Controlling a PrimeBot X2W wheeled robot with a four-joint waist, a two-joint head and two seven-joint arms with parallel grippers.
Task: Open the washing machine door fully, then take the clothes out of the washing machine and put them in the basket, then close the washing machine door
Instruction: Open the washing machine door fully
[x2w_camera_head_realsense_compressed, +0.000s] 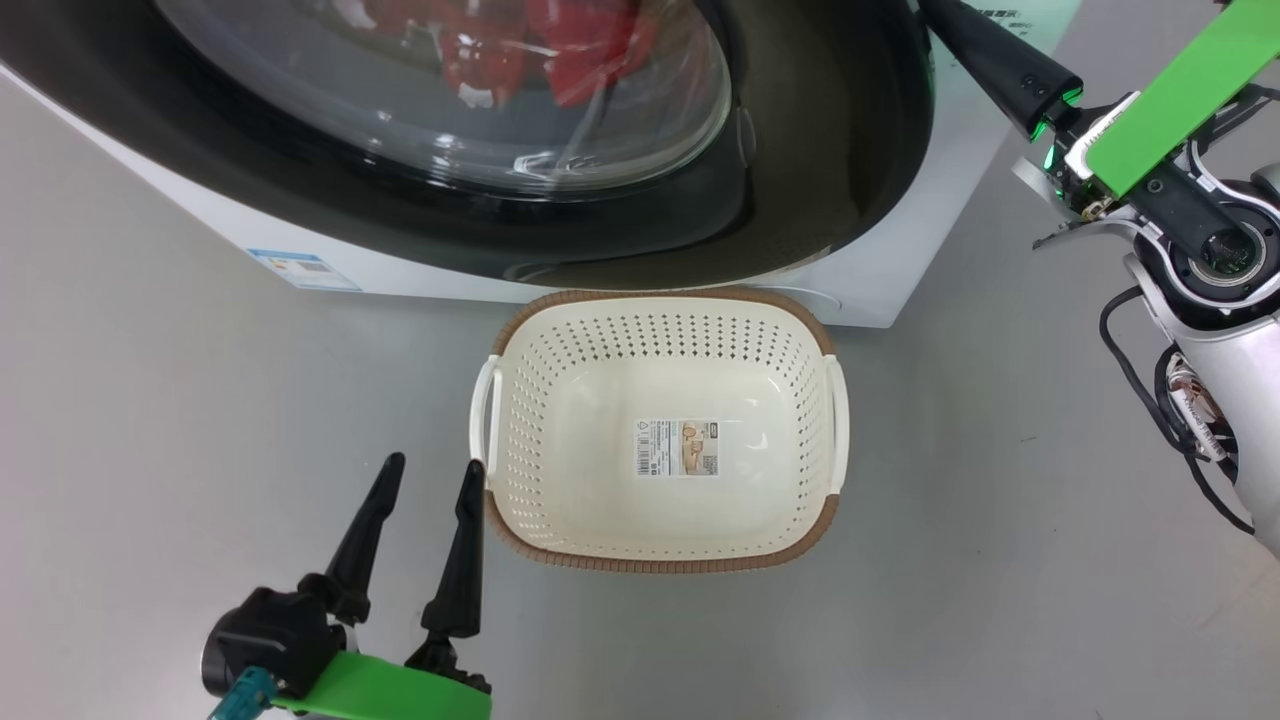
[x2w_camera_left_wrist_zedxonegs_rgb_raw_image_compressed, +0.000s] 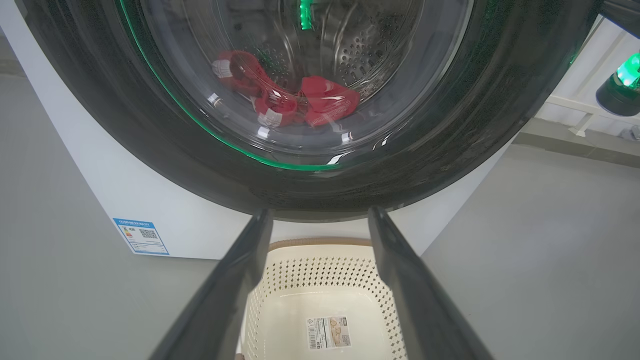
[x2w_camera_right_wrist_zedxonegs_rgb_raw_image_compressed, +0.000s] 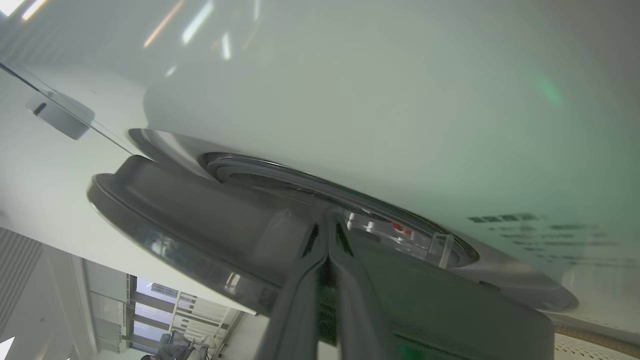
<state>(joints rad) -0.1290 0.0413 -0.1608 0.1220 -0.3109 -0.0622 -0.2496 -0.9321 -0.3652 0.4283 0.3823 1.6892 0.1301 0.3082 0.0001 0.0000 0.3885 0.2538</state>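
- One risk sits at the right gripper (x2w_camera_right_wrist_zedxonegs_rgb_raw_image_compressed: 327, 227). It is clenched tight on nothing, its tip against the edge of the washing machine door (x2w_camera_right_wrist_zedxonegs_rgb_raw_image_compressed: 200, 225). On that glossy black rim it could slide off, and the door would then swing back toward the mouth.
- Judging by the right wrist view, the door seems cracked open on one side. I cannot tell whether the gripper hooks behind the rim or only leans on it. A pull off the door's arc would scrape the rim rather than swing it.
- Another risk is the left gripper (x2w_camera_head_realsense_compressed: 433, 465), spread wide and empty, just beside the left handle of the basket (x2w_camera_head_realsense_compressed: 660, 298). A careless sweep could knock the basket out from under the mouth.
- The basket stands empty on the floor (x2w_camera_head_realsense_compressed: 150, 450), just in front of the washing machine (x2w_camera_left_wrist_zedxonegs_rgb_raw_image_compressed: 165, 200) and below the door. It looks small for the load, so cloth may spill over its rim.
- The clothes (x2w_camera_left_wrist_zedxonegs_rgb_raw_image_compressed: 300, 100) lie in the drum (x2w_camera_left_wrist_zedxonegs_rgb_raw_image_compressed: 360, 50), behind the glass.
- Count:
  - one machine, with one blue label (x2w_camera_head_realsense_compressed: 303, 270)
  - one door
  - one basket, with two white handles (x2w_camera_head_realsense_compressed: 483, 410) and one paper label (x2w_camera_head_realsense_compressed: 677, 447)
  - two grippers
  - one red heap of clothes in two or three lumps; the number of garments is not clear
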